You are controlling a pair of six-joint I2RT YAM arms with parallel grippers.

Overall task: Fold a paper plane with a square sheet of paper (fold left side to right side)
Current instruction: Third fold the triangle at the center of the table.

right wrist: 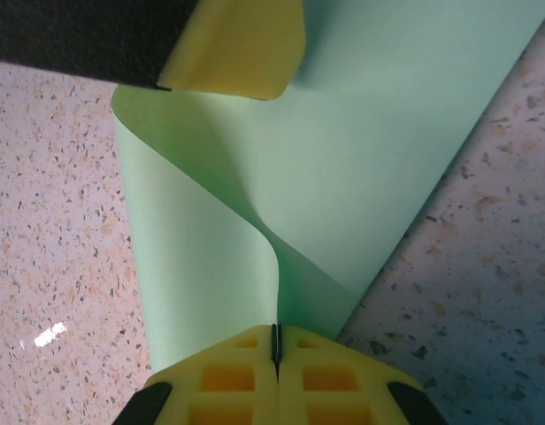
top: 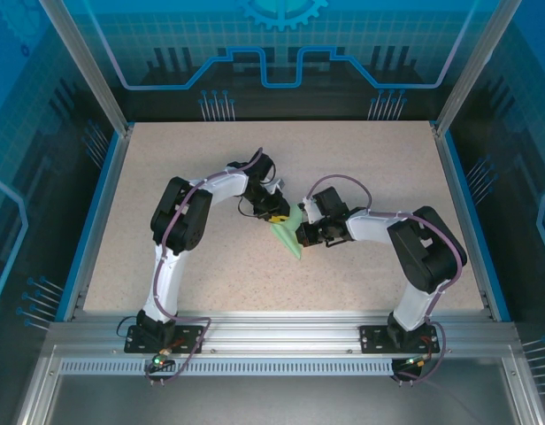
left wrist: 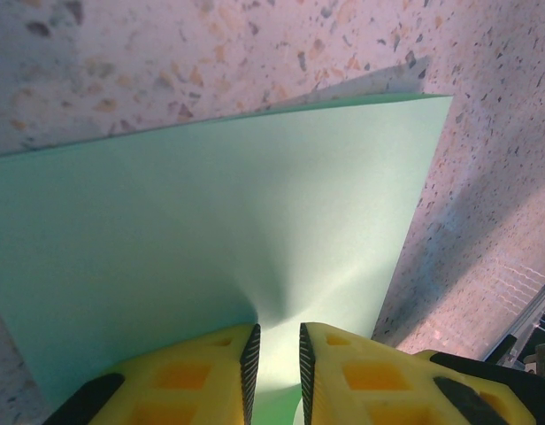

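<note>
The square sheet of paper [top: 294, 237] is pale mint green and stands bent up off the table between both grippers. My right gripper [right wrist: 275, 329] is shut on one edge of the sheet [right wrist: 370, 150], which curls over from the jaws in an S-bend. My left gripper [left wrist: 279, 332] has its jaws a narrow gap apart. Its tips are against the broad face of the sheet [left wrist: 211, 221], which puckers toward the gap. One yellow left finger [right wrist: 241, 49] shows above the paper in the right wrist view. From above, the left gripper [top: 277, 217] and right gripper [top: 302, 232] nearly meet. A paper plane is out of view.
The speckled beige table [top: 361, 159] is ringed by a blue rim [top: 104, 204] and glass walls. An aluminium rail [top: 281, 332] carrying both arm bases runs along the near edge. Bare tabletop lies all round the paper.
</note>
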